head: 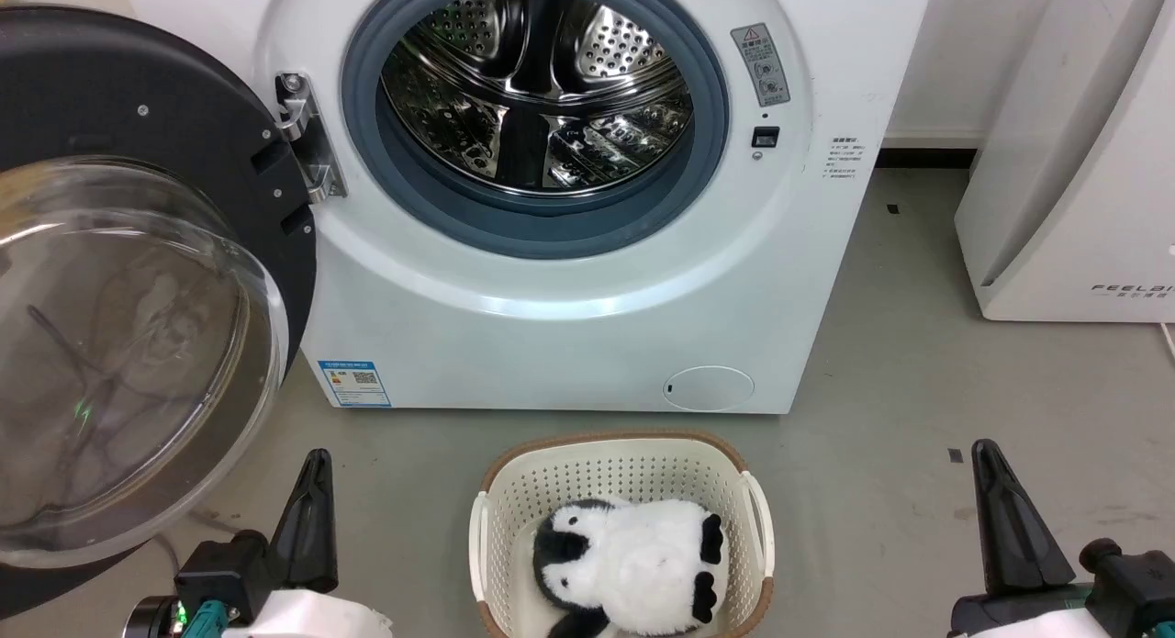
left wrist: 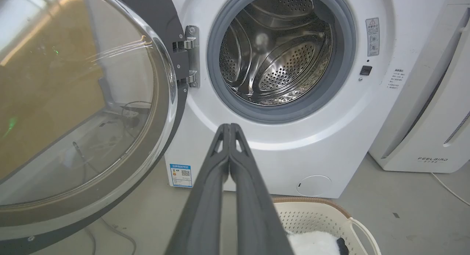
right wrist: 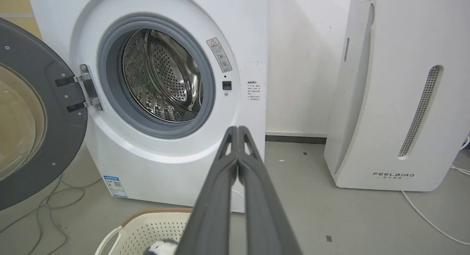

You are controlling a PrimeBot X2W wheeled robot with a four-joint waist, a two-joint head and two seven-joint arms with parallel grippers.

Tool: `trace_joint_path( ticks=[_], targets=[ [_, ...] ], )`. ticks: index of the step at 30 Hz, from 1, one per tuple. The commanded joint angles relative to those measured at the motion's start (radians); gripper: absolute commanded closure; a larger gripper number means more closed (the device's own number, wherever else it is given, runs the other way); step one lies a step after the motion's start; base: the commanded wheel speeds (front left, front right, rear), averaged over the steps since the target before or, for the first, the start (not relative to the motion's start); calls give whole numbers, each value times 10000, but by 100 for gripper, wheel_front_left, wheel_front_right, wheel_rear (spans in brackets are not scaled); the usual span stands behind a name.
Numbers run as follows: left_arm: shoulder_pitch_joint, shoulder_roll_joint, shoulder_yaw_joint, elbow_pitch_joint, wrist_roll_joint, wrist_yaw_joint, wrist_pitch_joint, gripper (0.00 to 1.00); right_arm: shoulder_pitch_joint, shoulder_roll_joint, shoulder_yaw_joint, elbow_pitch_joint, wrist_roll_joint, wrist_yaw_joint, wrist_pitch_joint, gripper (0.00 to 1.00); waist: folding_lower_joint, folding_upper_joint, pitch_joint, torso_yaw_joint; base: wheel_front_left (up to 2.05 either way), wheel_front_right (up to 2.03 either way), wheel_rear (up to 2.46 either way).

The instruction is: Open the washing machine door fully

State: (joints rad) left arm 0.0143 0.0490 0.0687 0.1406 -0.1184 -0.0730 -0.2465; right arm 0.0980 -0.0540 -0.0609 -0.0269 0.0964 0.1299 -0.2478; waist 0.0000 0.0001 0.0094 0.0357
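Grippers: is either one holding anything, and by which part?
Nothing is held. The left gripper and the right gripper are each shut tight on nothing, clear of the washing machine door, which stands wide open.

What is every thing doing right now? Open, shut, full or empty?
Round black-rimmed glass washing machine door: wide open on its hinge.
Shiny steel drum: looks empty.
Cream plastic laundry basket: holds a black-and-white plush toy.
Left pincer: shut, holding nothing.
Right pincer: shut, holding nothing.
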Motion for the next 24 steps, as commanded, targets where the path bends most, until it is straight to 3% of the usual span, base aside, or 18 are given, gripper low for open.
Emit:
trace_joint_path(
  ticks=[1, 24],
  targets=[
    [-9, 1, -36, -64, 56, 44, 61, 100, -59, 4, 21, 16, -42, 0, 66, 100, 0, -1, -2, -5, 0, 0, 0],
    [-34, 3, -158, -315, 267, 172, 511, 100, -231, 10, 131, 64, -214, 2, 517, 100, 0, -1, -19, -71, 0, 0, 0]
  ],
)
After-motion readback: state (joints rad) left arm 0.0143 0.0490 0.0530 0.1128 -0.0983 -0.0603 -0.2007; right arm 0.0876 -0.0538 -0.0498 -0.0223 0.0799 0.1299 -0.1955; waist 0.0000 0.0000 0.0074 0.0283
